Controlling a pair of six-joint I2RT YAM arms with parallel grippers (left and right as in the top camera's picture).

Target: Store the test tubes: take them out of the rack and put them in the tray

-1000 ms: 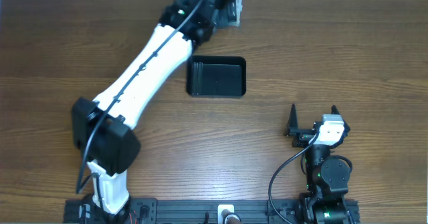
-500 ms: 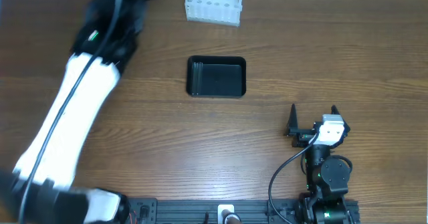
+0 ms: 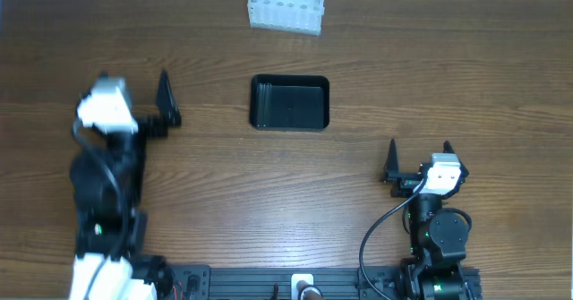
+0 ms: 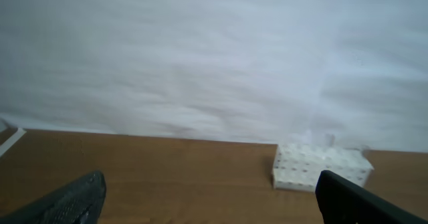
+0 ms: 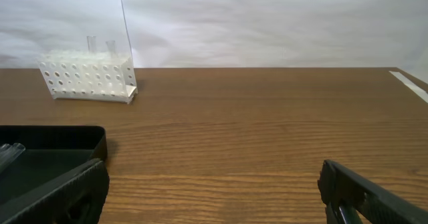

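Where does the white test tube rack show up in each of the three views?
Top view: the test tube rack stands near the table's far edge, beyond the black tray.
Left wrist view: the test tube rack stands far across the wooden table, against the white backdrop.
Right wrist view: the test tube rack stands at the far edge, behind the black tray.
Shared landmark: the wooden table; the black tray also links the top and right wrist views.

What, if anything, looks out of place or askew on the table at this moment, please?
Nothing looks spilled or damaged. The only oddity is mild: the white rack sits slightly turned compared with the black tray, which lies square. Two test tubes stand upright in the rack.
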